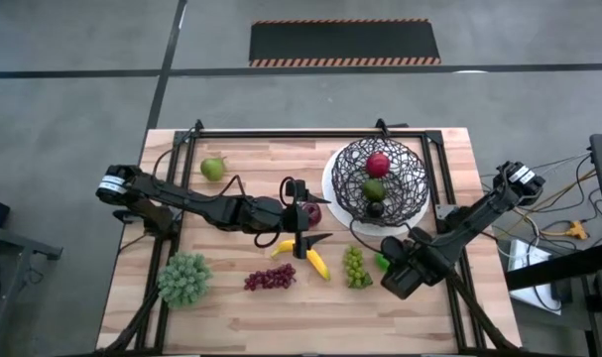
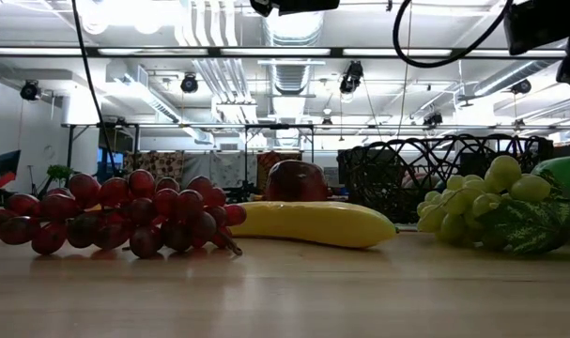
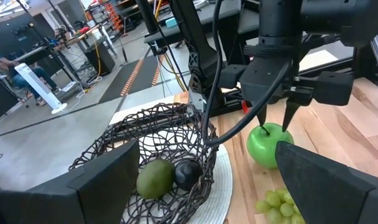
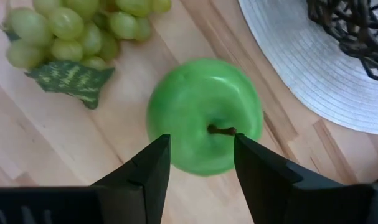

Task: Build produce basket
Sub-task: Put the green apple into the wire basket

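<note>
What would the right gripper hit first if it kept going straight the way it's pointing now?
The green apple. The right gripper points down at it, fingers open to either side of the stem. How much gap remains is hard to judge; the green grapes and the basket lie off that line.

place: industrial lab/workshop | cues: ceiling ducts (image 2: 294,28), concrete floor (image 1: 72,109), workbenches (image 3: 70,43)

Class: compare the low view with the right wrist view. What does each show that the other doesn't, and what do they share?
Only the low view: purple grapes, a banana, a red apple. Only the right wrist view: the right gripper poised over the green apple, fingers apart at its stem. Both: green grapes, that apple, and the basket.
</note>
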### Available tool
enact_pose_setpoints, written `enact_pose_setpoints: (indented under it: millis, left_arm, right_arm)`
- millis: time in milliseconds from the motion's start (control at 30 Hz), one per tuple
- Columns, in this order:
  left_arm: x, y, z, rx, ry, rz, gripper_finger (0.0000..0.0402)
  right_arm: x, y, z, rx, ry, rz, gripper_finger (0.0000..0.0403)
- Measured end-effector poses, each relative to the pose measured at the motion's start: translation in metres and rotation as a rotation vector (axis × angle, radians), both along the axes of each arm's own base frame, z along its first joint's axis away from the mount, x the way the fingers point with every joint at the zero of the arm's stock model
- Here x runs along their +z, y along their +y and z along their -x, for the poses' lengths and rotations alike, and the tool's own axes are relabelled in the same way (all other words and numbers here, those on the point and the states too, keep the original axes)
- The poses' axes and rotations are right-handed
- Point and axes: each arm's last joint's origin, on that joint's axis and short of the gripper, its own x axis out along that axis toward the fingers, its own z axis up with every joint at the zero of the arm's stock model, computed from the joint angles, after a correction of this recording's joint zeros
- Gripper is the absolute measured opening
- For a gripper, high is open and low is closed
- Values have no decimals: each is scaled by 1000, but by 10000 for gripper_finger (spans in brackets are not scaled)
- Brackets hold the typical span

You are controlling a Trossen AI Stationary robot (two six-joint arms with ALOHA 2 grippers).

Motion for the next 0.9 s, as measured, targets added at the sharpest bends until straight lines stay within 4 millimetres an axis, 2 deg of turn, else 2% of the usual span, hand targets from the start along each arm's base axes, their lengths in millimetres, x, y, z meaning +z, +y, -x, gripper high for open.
enact_pose_setpoints:
  millis: [367,533,767,900]
  left_arm:
    - [0,0,0,0,0,0,356]
    - [0,0,0,0,0,-2,356]
    - [0,0,0,0,0,-2,356]
    - [0,1,0,1,0,-2,356]
  right_arm:
    - [-10,3,-5,9,7,41,140]
    - [-15,5,-8,20,22,55,102]
    - [-15,5,-7,24,34,44,22]
    - [-15,5,-7,24,32,43,9]
